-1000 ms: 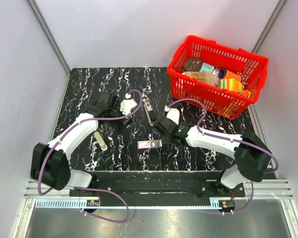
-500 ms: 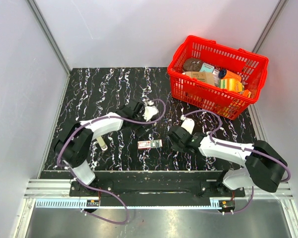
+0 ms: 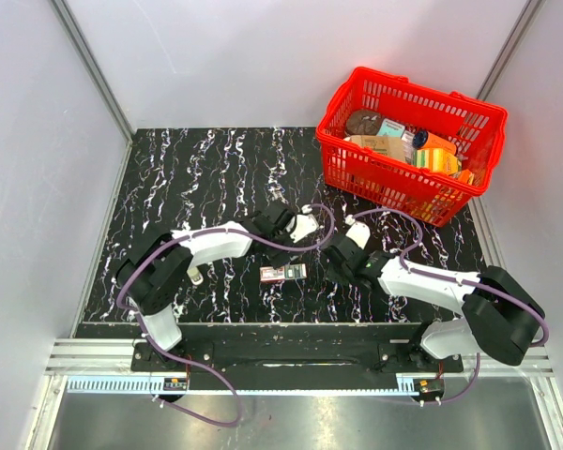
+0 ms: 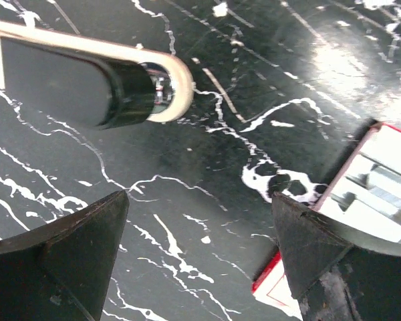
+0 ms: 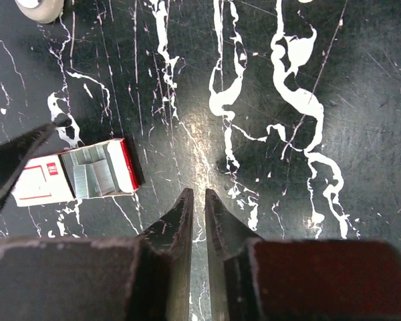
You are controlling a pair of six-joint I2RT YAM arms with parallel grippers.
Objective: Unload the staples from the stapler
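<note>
Near the middle of the table (image 3: 169, 169), your left pincer (image 4: 199, 227) hangs wide between stapler (image 4: 87, 73) and staple box (image 4: 371, 194), probably to straddle the staple box; your right pincer (image 5: 196, 200) sits narrow, empty.

Quick tally: 2 arms, left arm (image 3: 216, 242) & right arm (image 3: 432, 281), 1 stapler (image 4: 87, 80), 1 staple box (image 3: 283, 273), 1 pale bar (image 3: 195, 275), 1 red basket (image 3: 385, 183).
</note>
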